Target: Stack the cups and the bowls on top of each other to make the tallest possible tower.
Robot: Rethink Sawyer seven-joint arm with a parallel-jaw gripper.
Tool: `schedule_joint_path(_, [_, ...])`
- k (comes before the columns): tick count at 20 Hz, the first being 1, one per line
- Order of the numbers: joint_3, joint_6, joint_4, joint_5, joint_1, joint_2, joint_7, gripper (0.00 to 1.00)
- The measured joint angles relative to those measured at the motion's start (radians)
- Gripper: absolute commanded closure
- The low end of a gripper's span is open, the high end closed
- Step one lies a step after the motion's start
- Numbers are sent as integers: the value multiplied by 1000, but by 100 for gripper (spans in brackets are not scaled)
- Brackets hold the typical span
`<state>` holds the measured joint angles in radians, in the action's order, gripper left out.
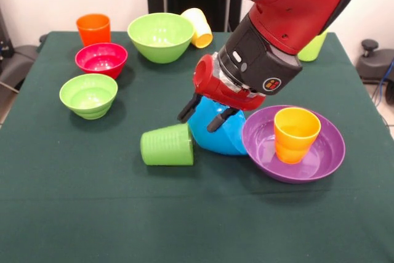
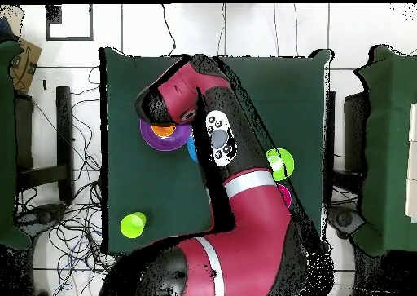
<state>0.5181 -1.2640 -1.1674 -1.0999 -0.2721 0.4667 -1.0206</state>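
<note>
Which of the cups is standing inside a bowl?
The orange-yellow cup: it stands upright in the purple bowl. The other cups visible are on the table, and the green ribbed cup lies on its side.

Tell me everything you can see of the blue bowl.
The blue bowl is glossy plastic, round and bright blue. It is tipped up, so its rounded outside faces the front camera and its inside is mostly hidden. It sits on the green tablecloth near the middle, between the green ribbed cup lying on its side and the purple bowl, close against both. The gripper is open, its two black fingers down against the bowl's upper side. The overhead view shows only a sliver of it.
</note>
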Motion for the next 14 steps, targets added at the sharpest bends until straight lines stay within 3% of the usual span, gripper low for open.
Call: schedule_joint_path(14, [-4,-9,0,39,1,-4,0,0])
